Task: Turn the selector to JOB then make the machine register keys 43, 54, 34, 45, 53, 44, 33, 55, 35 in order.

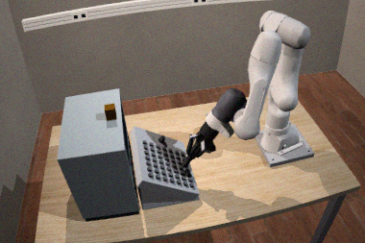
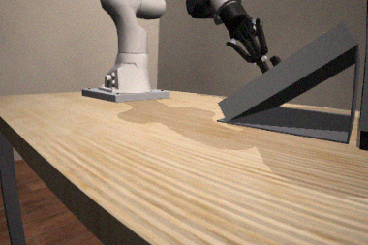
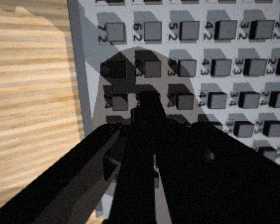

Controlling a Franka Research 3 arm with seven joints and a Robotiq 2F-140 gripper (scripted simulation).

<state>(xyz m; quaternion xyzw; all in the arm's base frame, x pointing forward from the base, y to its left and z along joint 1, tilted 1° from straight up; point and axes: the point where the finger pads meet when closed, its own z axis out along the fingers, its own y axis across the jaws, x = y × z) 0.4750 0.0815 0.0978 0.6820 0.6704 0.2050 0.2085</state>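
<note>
The grey sloped keypad (image 1: 165, 167) stands on the table, with rows of dark square keys and a small black selector knob (image 1: 162, 139) at its top. I cannot tell the knob's position. My gripper (image 1: 186, 161) is shut and empty, and its tip is down on the keypad's right part. In the wrist view the fingertips (image 3: 149, 99) cover the key right after key 63 (image 3: 150, 67) in its line, level with key 44 (image 3: 217, 100). No key looks lit. From the side view the tip (image 2: 265, 65) touches the sloped face (image 2: 295, 78).
A tall grey box (image 1: 96, 153) with a small brown block (image 1: 110, 110) on top stands directly left of the keypad. The arm's base (image 1: 284, 145) is bolted at the table's right.
</note>
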